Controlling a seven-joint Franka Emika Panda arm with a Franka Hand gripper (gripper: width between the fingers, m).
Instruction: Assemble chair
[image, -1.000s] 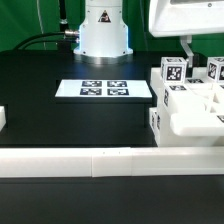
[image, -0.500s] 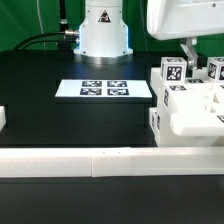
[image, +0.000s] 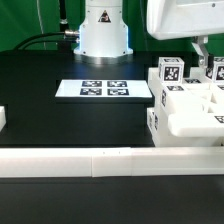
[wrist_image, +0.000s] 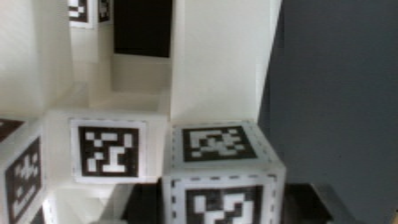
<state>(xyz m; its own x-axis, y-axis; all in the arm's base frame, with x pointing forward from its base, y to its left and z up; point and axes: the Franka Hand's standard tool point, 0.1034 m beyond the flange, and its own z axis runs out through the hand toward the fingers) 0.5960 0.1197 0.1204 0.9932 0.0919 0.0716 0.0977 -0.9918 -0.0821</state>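
The chair parts are glossy white tagged blocks grouped at the exterior view's right: a large blocky piece (image: 185, 112) with upright tagged posts (image: 171, 71). My gripper (image: 208, 52) hangs over the far right post (image: 217, 72), with one finger on each side of it. In the wrist view a tagged square block (wrist_image: 217, 150) stands between my dark fingertips (wrist_image: 317, 204), close to both, with white panels (wrist_image: 222, 60) behind. The jaws are closed on the block.
The marker board (image: 104, 89) lies flat mid-table. A long low white rail (image: 100, 161) runs along the front edge. The robot base (image: 103, 30) stands at the back. A small white piece (image: 3, 117) sits at the left edge.
My gripper has stayed over the far right post. The chair parts have shifted slightly left.
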